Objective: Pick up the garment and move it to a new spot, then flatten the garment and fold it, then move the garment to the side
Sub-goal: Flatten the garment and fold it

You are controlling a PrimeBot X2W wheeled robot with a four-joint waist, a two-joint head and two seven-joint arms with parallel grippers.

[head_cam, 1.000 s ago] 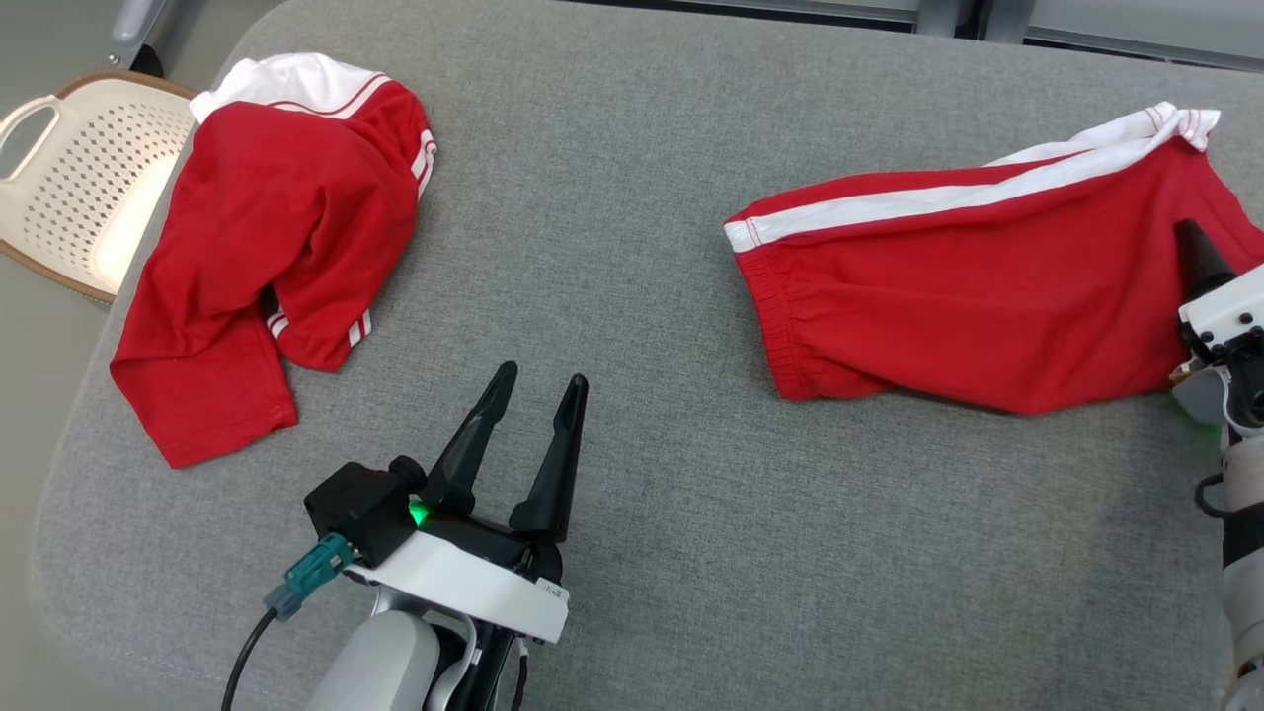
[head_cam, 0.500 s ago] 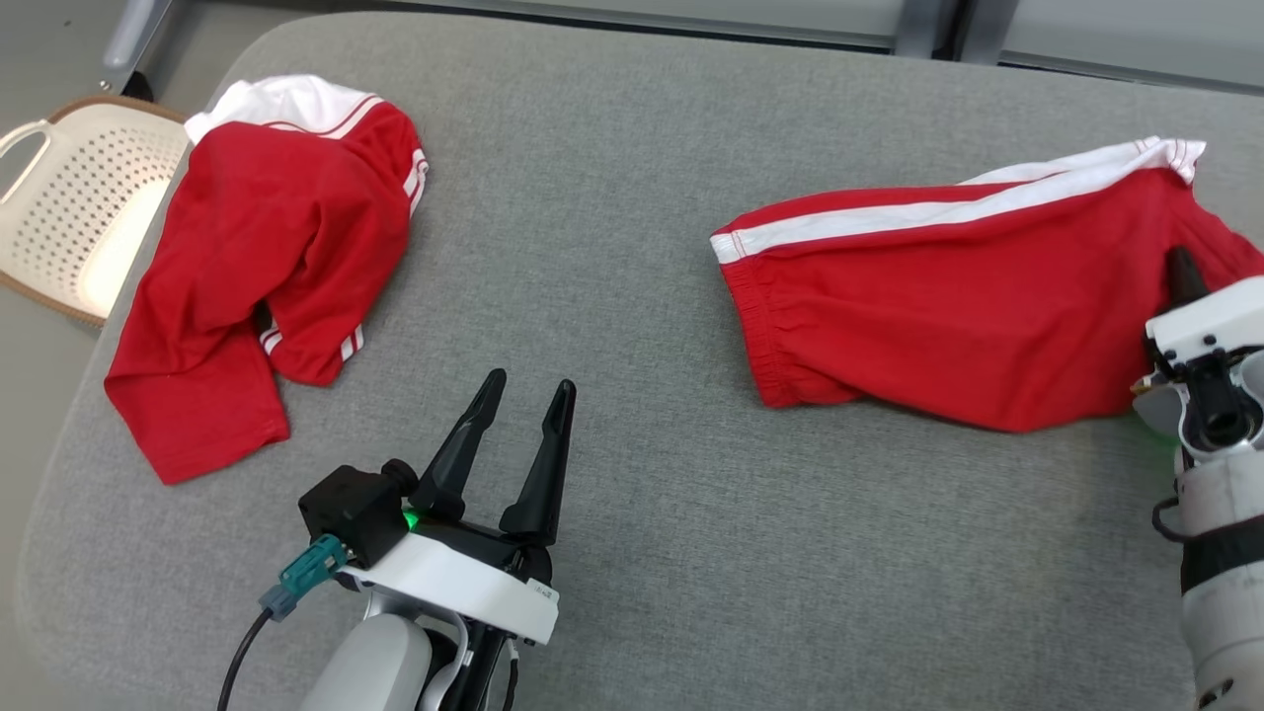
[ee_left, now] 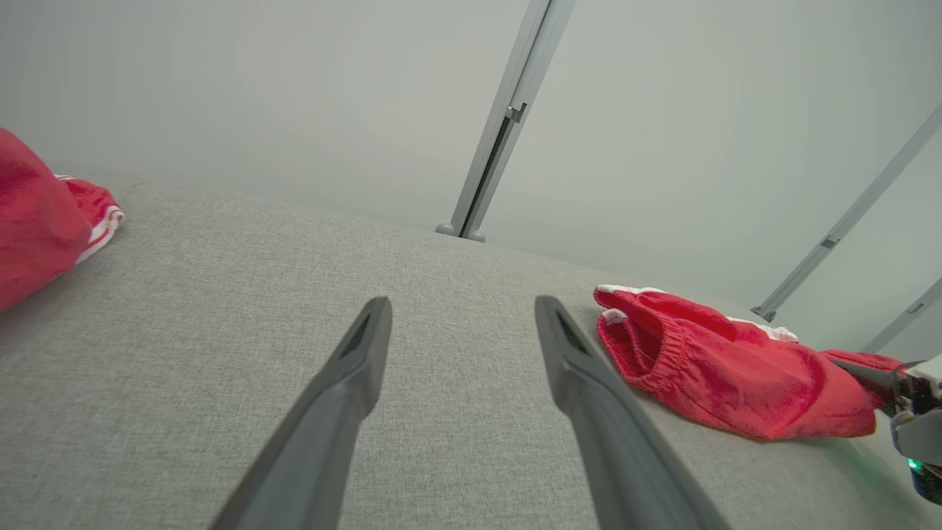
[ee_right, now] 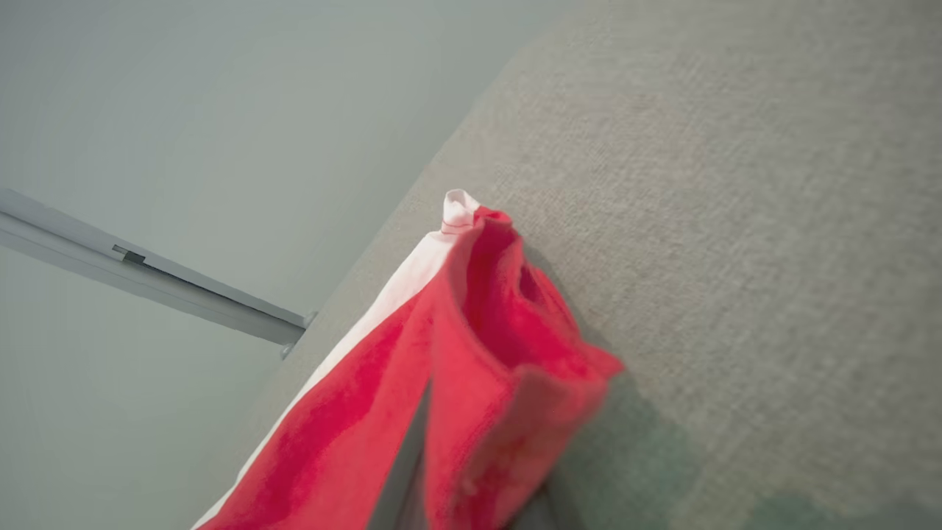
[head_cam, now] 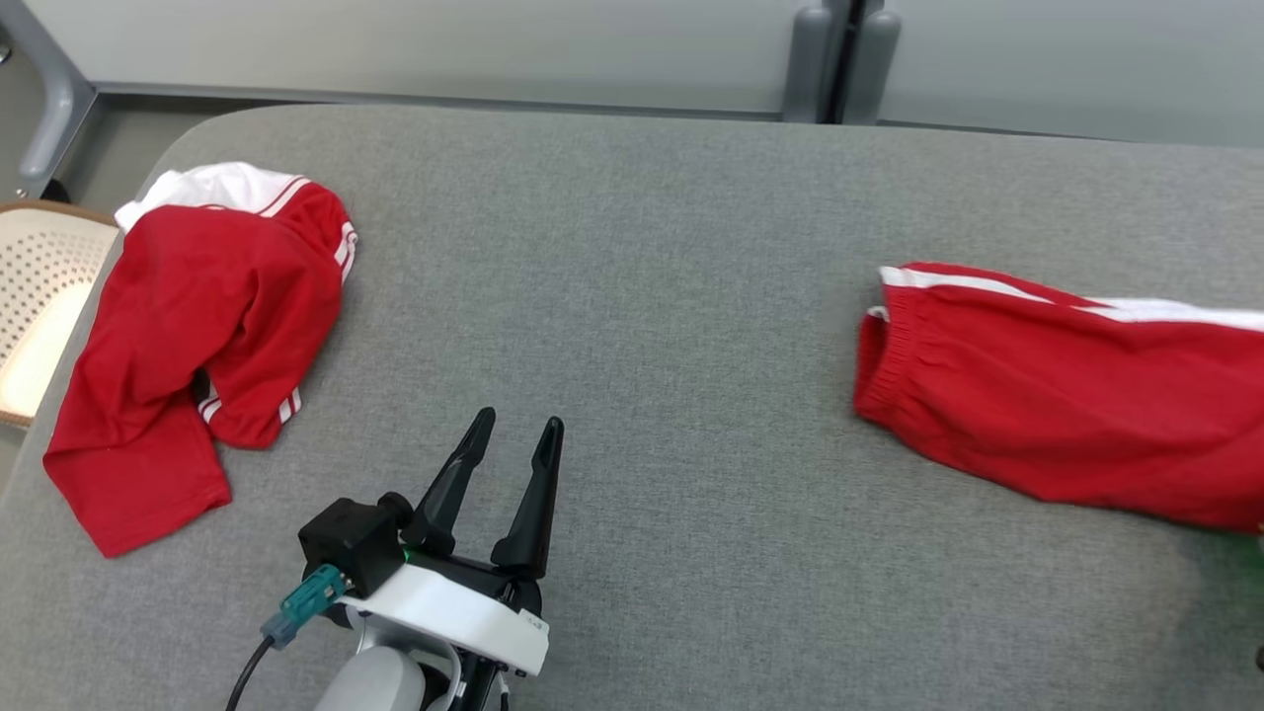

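Head view: a grey padded surface is seen from above. The garment, red shorts with a white side stripe, is laid toward the right side of the surface, its gathered waistband facing the middle and its other end cut off by the right edge of the view. A second red garment with white trim is crumpled at the left end of the surface. A pale perforated basket is glimpsed just beyond that end, lower than the surface. The left gripper is held low at the near edge, fingers spread wide, nothing between them, well apart from both garments. A grey post is seen behind the far edge.

Left wrist view: the garment is seen to the right of the wide fingers, waistband end resting on the surface. The right gripper is noted at its far end, closed tight, with red cloth bunched around the tip. The second red garment is partly seen at the left edge.

Right wrist view: red cloth is draped over the fingers, pinched between them. Whether the pinched end is clear of the surface cannot be told.
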